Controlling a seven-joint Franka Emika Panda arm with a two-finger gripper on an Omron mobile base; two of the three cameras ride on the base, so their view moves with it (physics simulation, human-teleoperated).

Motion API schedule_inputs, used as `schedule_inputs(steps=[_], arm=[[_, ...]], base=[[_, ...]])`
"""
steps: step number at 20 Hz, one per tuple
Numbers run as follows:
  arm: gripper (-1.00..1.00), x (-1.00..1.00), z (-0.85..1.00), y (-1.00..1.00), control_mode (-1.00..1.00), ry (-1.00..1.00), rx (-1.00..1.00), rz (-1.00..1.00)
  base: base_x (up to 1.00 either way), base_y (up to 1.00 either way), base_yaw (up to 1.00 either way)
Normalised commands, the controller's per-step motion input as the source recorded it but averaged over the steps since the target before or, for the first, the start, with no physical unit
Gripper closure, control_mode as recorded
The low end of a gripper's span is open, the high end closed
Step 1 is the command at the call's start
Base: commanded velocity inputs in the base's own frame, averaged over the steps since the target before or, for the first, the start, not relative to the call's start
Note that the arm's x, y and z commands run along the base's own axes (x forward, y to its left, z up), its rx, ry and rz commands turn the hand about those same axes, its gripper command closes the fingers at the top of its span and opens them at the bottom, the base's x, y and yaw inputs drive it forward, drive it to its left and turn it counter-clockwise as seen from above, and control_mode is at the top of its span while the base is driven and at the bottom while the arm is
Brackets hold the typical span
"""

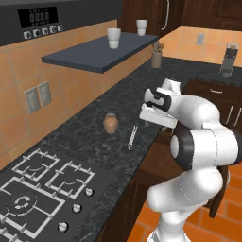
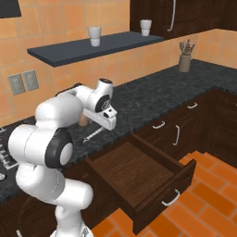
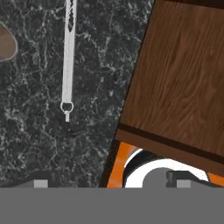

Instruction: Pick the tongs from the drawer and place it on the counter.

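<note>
The silvery tongs lie flat on the black speckled counter, close to its front edge. My gripper hangs above that edge, to the right of the tongs and apart from them. It is open, with nothing between its fingertips. The hand points down. The dark wooden drawer is pulled out below the counter, and its reddish-brown inside is bare.
A small brown clay jar stands on the counter just beyond the tongs. The stove is at the near left. A wall shelf carries two white cups. A utensil holder stands far along the counter.
</note>
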Motion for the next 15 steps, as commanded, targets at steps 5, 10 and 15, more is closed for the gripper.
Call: schedule_inputs(steps=[5,10,15], arm=[[-1.0,-0.39,0.45,-1.0,-1.0,-0.03,0.0,0.0],[-1.0,-0.34,0.47,-0.98,-1.0,-0.13,0.01,0.0],[-1.0,-0.94,0.55,-0.12,-1.0,-0.54,0.0,0.01]], base=[[0.0,0.0,0.0],[0.0,0.0,0.0],[0.0,0.0,0.0]])
